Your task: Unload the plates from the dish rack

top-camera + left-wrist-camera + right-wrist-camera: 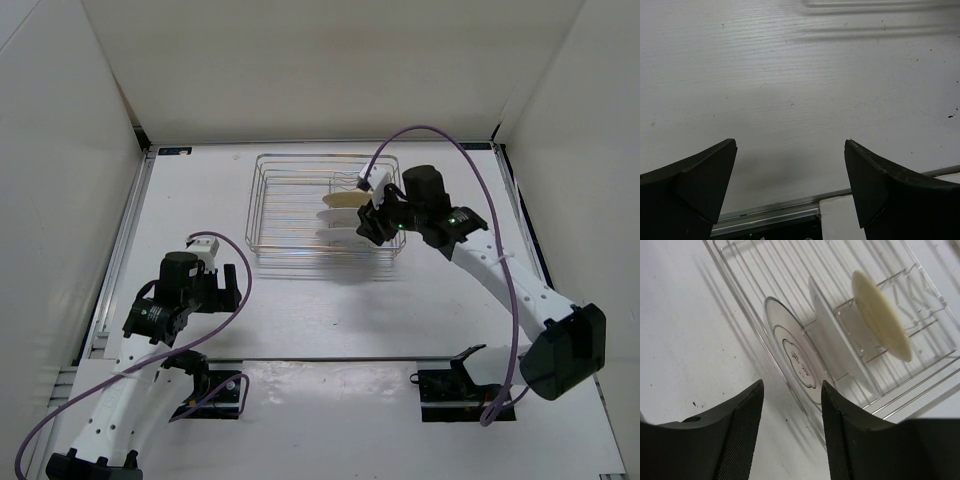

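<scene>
Left gripper (790,145) hangs over the table (790,75), fingers wide apart; right gripper (792,386) sits at the dish rack (268,200), fingers apart and empty.
Three plates stand on edge in the rack's right half: nearest pale plate (792,357), second pale plate (835,342), tan plate (880,315). From above, the right gripper hides the rack's right end and the pale plates show separately.
</scene>
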You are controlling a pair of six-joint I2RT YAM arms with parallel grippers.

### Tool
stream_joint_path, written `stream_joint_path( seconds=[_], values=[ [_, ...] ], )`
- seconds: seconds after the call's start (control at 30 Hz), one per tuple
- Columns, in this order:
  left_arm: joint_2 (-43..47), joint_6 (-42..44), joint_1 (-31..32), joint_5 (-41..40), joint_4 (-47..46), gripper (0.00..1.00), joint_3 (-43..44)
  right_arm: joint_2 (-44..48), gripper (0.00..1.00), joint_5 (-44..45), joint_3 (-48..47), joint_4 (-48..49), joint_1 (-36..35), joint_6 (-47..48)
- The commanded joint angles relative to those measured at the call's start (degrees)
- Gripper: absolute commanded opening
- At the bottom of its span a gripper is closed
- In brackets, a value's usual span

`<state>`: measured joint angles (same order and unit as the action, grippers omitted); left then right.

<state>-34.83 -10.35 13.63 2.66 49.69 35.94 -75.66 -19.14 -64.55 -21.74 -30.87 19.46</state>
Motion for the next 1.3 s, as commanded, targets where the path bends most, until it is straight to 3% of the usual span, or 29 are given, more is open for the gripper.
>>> stream_joint_path(
  seconds=[0.0,0.3,0.5,0.8,0.83,1.03,1.27],
  values=[
    [0.11,0.33,0.08,0.68,-0.56,1.00,1.23,1.57,0.54,1.30,-3.29,1.53,0.02,0.30],
    [0.29,0.42,0.08,0.77,-0.56,1.00,1.23,-3.09,0.52,-3.62,-2.95,-0.33,-0.24,0.49],
    [0.38,0.24,0.08,0.60,-0.39,1.00,1.23,-6.17,0.52,-2.40,-2.42,0.21,-0.24,1.28],
    [0.46,0.33,0.17,0.25,-0.39,1.00,1.06,-11.62,0.27,0.15,-5.58,-1.20,-0.15,1.81],
    [0.46,0.33,0.08,0.33,-0.30,1.00,1.06,-11.62,0.20,0.59,-6.37,-1.38,-0.15,1.81],
    [0.46,0.33,0.08,0.24,-0.38,1.00,1.15,-11.79,0.01,1.65,-12.77,-5.23,-0.07,3.64],
    [0.29,0.33,0.17,0.24,-0.56,1.00,0.97,-10.83,0.00,0.07,-22.45,-10.86,-0.15,6.29]
  ],
)
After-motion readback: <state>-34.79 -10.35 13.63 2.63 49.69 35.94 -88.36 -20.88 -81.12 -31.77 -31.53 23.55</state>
